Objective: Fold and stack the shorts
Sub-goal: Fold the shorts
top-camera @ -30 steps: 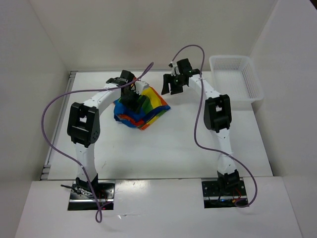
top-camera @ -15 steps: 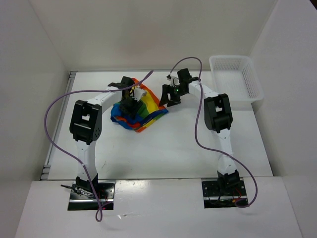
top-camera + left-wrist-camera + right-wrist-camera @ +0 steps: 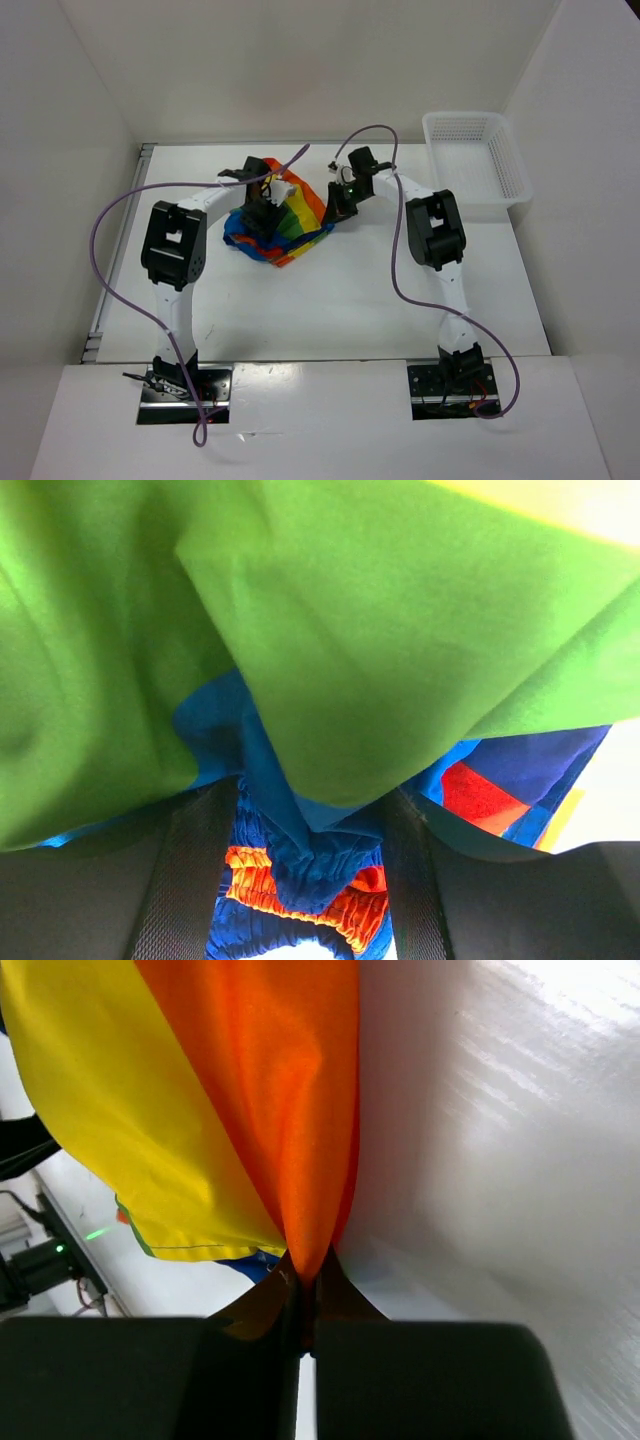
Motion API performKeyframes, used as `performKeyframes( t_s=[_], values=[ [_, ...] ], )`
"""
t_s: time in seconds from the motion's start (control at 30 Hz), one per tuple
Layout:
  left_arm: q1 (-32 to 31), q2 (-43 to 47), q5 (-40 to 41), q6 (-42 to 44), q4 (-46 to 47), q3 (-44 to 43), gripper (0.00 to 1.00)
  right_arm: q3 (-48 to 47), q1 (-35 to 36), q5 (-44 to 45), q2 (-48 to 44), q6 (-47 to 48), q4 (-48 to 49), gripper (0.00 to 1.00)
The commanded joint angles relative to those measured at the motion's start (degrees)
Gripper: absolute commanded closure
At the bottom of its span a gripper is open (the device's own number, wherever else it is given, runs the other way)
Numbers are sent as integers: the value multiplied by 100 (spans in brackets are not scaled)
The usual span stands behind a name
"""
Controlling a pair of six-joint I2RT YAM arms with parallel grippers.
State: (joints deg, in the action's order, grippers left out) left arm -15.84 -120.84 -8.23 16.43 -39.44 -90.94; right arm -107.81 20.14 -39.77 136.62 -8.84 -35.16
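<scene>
The shorts [image 3: 292, 222] lie in a rumpled heap on the white table [image 3: 330, 300], towards its far side, between the two wrists. Their far orange edge stands up off the surface. The right gripper [image 3: 303, 1282] has its fingers pressed together on a thin fold of that orange cloth, which rises from the tips with a yellow stripe beside it. The left gripper [image 3: 310, 825] sits down in the heap. Its two black fingers [image 3: 190, 870] stand apart, and the gathered blue and orange waistband fills the gap between them. A large green fold droops over the left wrist camera and hides the tips, so I cannot tell whether they are clamping the cloth or merely straddling it. From above, the left wrist covers the middle of the heap, and a purple cable [image 3: 100, 225] loops out beside that arm. A white mesh basket [image 3: 505, 165] stands at the far right corner, well apart from the shorts.
</scene>
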Motion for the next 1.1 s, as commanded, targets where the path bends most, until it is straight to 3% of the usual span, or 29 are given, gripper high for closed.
performKeyframes(
  t_s=[0.0,0.1,0.23,0.27,0.4,0.67,0.8,0.9,1.07],
  values=[
    [71,-37,-232,106,-81,339,36,-363,78,494,-47,-48,70,100],
    [72,68,-232,106,-81,340,36,-592,-53,628,-379,-48,70,100],
    [125,218,-451,106,-81,156,22,-715,-186,1163,-1055,40,9,100],
    [125,279,-521,106,-81,-28,14,-715,-186,1225,-1215,93,-52,100],
    [177,280,-758,46,-344,-634,4,-426,-291,1515,-2050,93,-105,100],
    [582,280,-1515,-131,-916,-2357,1,-590,-792,2700,-3658,874,-359,100],
    [582,280,-1717,-236,-916,-2464,0,-1241,-792,2755,-3897,1629,-632,100],
    [582,333,-1779,-289,-916,-2394,0,-1453,-547,3001,-3958,2112,-834,100],
    [582,333,-1971,-394,-916,-2087,0,-243,893,3204,-4011,2834,-1124,100]
  ],
)
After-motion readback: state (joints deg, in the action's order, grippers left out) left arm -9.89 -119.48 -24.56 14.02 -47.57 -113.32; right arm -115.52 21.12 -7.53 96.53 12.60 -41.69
